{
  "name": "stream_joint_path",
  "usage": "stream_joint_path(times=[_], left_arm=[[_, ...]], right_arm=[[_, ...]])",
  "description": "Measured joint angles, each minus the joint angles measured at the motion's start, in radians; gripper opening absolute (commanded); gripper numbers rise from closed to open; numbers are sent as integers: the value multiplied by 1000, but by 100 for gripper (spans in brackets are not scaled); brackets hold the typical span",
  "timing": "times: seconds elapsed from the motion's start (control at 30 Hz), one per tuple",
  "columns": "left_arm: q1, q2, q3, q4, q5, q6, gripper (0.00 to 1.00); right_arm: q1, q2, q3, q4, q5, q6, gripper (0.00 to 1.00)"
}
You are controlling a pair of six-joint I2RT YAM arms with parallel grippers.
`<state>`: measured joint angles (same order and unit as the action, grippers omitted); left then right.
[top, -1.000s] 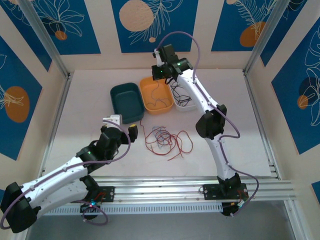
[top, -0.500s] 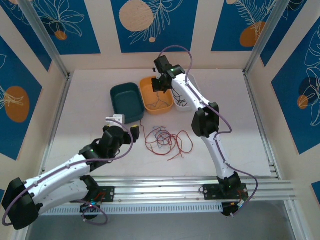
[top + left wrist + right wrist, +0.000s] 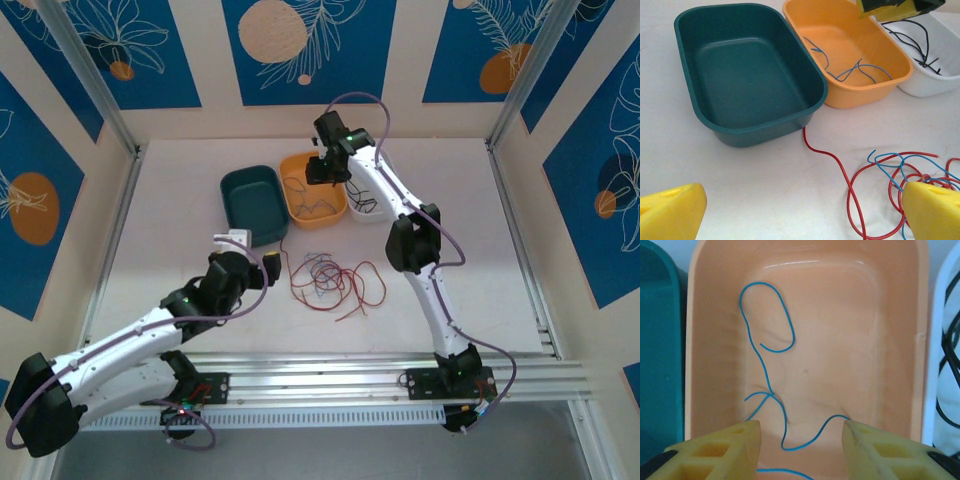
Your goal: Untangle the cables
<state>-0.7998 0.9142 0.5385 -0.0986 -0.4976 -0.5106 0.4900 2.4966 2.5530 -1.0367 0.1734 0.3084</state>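
The cables [image 3: 330,278] lie in a loose tangle mid-table, mostly red with some blue. My left gripper [image 3: 248,251] hovers just left of them, open and empty. In its wrist view a red cable [image 3: 840,167] runs from the teal bin toward the tangle, between the wide yellow fingers [image 3: 675,212] of the left gripper [image 3: 802,205]. My right gripper [image 3: 318,172] hangs over the orange bin [image 3: 284,187]. The right gripper [image 3: 802,432] is open, with thin blue cables [image 3: 771,394] lying loose on the bin floor below and between its fingers.
An empty teal bin [image 3: 250,205] stands left of the orange one. A white bin [image 3: 372,208] with black cables [image 3: 920,50] stands to the right. Blue wires [image 3: 850,72] rest in the orange bin [image 3: 865,90]. Walls enclose the table on three sides.
My right gripper has dropped lower over the orange bin and its jaws have gone from shut to open. The left arm has barely shifted.
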Motion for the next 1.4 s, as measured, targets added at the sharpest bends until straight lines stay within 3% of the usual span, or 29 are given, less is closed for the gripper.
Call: stream_joint_path(times=[0.23,0.47,0.7,1.07,1.4], left_arm=[[8,26,15,0,-1,-29,100],[76,29,15,0,31,-91,100],[161,63,15,0,122,-147,100],[191,69,14,-21,163,-174,100],[194,69,-12,-21,181,-203,100]], right_arm=[[32,-245,-249,47,-10,0,48],[115,-623,-709,177,18,-1,54],[158,-877,-1029,187,107,137,56],[358,-879,-1155,135,137,525,67],[308,-819,-1219,226,68,663,67]])
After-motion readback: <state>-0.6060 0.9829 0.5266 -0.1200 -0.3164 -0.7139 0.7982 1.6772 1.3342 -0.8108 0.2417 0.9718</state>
